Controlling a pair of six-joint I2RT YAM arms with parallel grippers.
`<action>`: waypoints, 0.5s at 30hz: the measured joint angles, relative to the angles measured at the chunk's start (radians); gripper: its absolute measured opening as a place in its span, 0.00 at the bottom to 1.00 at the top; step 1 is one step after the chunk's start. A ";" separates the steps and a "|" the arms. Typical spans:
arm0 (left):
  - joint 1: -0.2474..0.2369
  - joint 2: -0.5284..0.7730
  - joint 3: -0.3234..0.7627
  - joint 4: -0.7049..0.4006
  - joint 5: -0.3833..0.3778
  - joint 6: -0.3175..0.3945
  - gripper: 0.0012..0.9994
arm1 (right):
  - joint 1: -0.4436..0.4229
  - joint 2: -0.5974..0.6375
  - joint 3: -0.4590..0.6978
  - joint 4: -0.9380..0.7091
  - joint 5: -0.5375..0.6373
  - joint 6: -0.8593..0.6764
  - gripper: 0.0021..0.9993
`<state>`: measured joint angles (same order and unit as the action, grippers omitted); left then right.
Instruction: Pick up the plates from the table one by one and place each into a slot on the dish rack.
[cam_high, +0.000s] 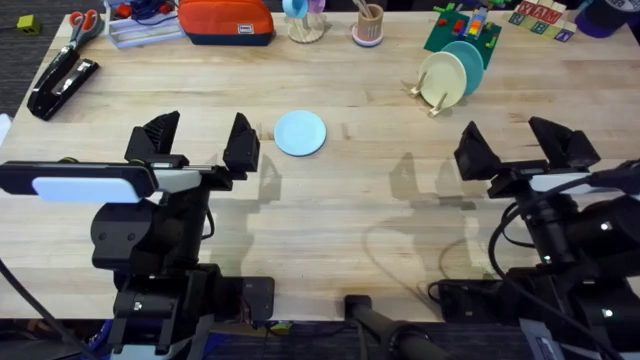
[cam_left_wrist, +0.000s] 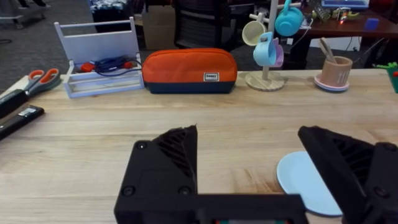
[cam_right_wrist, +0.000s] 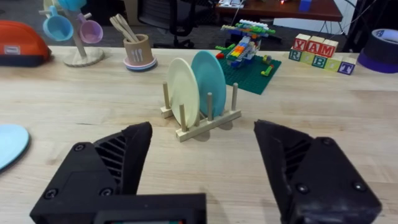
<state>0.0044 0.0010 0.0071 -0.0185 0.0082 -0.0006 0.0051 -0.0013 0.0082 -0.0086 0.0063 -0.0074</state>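
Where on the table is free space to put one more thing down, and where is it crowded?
Free: the bare wood between the light blue plate and the dish rack, and the middle strip between the left hand and right hand. Crowded: the far edge, with the orange pouch and mug stand.

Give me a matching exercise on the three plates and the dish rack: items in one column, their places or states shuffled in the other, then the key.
Items:
1. light blue plate
2. cream plate
3. teal plate
4. dish rack

Places or states:
A. upright in the rack, nearer the green toy board
B. flat on the table
C. holding two plates
D. upright in the rack, beside the teal one

Pairs: 1-B, 2-D, 3-A, 4-C
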 joint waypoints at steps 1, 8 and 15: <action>0.000 0.000 0.000 0.000 0.000 0.000 0.99 | 0.000 0.000 0.000 0.000 0.000 0.000 0.99; 0.000 0.000 0.000 0.000 -0.001 0.000 0.99 | 0.000 0.000 0.000 -0.005 0.000 0.000 0.99; 0.000 0.000 0.000 -0.008 -0.001 0.000 0.99 | 0.000 0.000 0.000 -0.006 0.000 0.000 0.99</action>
<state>0.0044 0.0010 0.0071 -0.0269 0.0073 -0.0002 0.0051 -0.0010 0.0086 -0.0151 0.0062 -0.0074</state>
